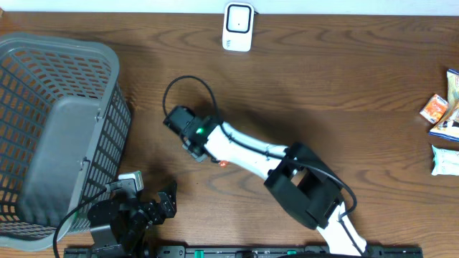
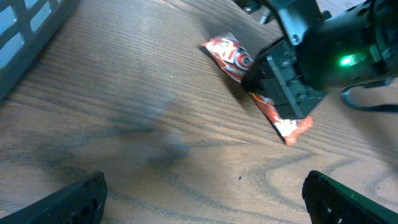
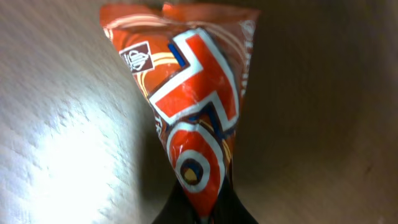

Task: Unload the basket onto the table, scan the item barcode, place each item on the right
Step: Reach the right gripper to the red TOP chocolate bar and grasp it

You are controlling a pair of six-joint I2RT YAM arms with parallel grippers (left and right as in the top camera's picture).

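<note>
Lower left, the left end effector (image 1: 169, 201) sat wide open and empty, out of the way. At centre, the right end effector (image 1: 179, 125) was clamped shut on the orange snack packet (image 2: 227, 53) lying on the surface (image 1: 344, 79) — presumably to carry it to the scanner (image 1: 237, 26), top centre.

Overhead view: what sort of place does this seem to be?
Probably a mock shop checkout on a wooden table: a white barcode scanner at the far edge, a grey shopping basket at one side, snack packets at the other.
</note>
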